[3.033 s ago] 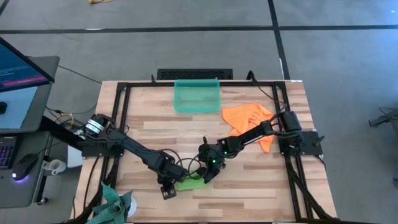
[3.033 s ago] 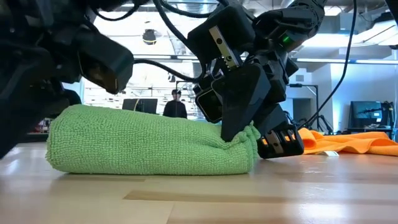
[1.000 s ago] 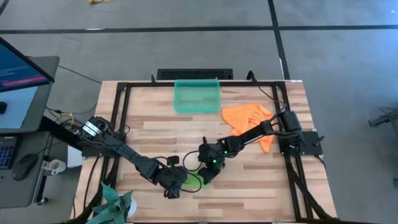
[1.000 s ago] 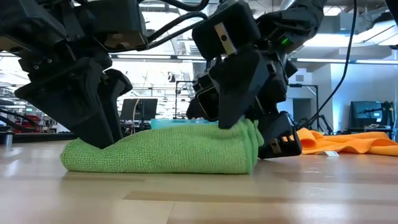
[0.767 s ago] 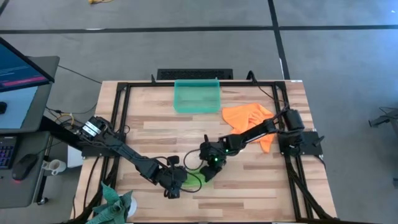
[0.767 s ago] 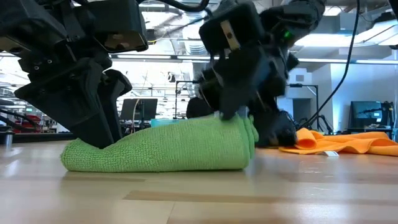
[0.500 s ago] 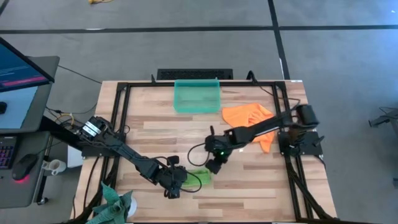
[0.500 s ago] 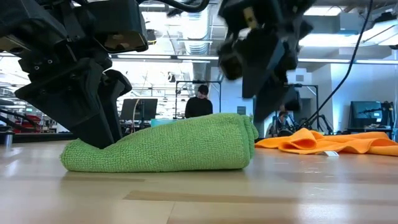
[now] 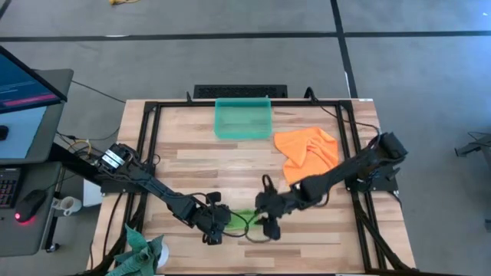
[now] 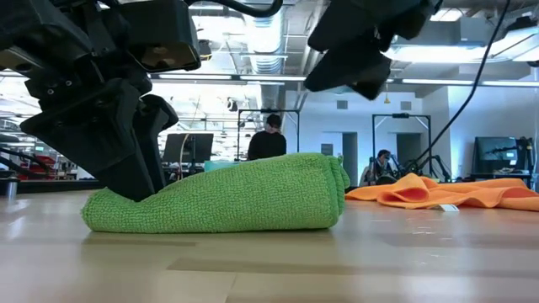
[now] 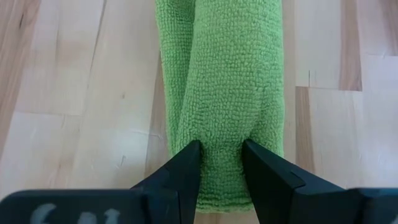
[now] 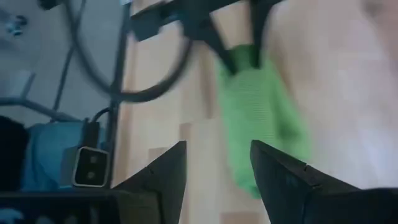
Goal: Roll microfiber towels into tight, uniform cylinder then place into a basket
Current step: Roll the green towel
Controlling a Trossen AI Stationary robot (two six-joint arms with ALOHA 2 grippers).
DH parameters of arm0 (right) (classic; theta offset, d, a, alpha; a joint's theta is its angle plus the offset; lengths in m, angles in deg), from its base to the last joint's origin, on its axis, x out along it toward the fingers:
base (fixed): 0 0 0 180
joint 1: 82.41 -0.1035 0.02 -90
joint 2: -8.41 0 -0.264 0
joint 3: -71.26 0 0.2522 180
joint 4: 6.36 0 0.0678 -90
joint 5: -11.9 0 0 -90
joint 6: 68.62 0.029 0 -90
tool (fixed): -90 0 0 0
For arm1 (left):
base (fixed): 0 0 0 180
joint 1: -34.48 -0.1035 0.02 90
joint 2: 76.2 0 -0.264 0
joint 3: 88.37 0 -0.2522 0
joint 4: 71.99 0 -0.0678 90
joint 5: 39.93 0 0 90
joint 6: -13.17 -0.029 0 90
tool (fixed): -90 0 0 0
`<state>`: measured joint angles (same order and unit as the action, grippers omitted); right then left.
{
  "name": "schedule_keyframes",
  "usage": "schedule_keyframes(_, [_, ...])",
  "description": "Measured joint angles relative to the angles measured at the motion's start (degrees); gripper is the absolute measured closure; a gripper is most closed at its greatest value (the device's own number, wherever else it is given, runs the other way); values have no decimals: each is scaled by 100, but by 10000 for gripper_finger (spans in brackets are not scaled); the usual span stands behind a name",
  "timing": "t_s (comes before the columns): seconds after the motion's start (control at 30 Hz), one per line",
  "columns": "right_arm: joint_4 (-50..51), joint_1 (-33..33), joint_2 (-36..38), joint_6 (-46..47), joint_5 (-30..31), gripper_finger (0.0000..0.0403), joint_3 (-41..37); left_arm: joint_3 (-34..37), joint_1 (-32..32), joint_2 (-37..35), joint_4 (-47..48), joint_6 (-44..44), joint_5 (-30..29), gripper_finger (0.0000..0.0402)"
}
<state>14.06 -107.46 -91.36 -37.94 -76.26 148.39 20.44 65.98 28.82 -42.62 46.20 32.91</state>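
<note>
Overhead, the left pincer (image 9: 212, 228) sits near the front of the worktop (image 9: 199, 165), pinched onto one end of the rolled lime green towel (image 9: 239, 221), while the right pincer (image 9: 268, 224) hangs at the roll's other end. The orange towel (image 9: 307, 151) lies crumpled toward the right side, and the basket (image 9: 243, 118) stands at the back edge, well apart from the roll. A darker teal cloth (image 9: 138, 249) lies at the front left corner.

From worktop height, the lime green towel (image 10: 221, 205) lies as a thick roll, squeezed low at the end where the left pincer (image 10: 135, 181) grips it. The right arm is raised clear above the roll's other end. The orange towel (image 10: 438, 193) lies behind, and a person (image 10: 269, 140) stands in the room beyond.

In the left wrist view, the left pincer (image 11: 220, 168) has its fingers closed on a fold of the lime green towel (image 11: 224, 81).

In the right wrist view, the right pincer (image 12: 217, 165) stands spread and empty above the lime green towel (image 12: 258, 124).
</note>
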Motion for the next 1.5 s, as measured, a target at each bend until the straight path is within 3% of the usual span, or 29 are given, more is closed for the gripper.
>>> schedule_keyframes(0.17, [-300,-74,-501,-394,-57,233,-2,0,0,0,-6,89,-1,288])
schedule_keyframes(0.5, [-1179,223,-1125,-62,-799,391,11,0,0,2,-13,125,-1,288])
schedule_keyframes(0.73, [-886,439,-1539,899,-806,374,22,-2,0,2,-21,131,1,288])
schedule_keyframes(1.0, [-523,447,-1535,990,-786,397,44,-12,6,6,-23,131,-92,288])
schedule_keyframes(1.33, [-560,447,-1557,995,-777,386,25,-617,601,-205,42,-806,-1474,288])
schedule_keyframes(1.5, [-584,443,-1561,988,-640,395,17,-616,895,-137,-801,-1971,-2225,288])
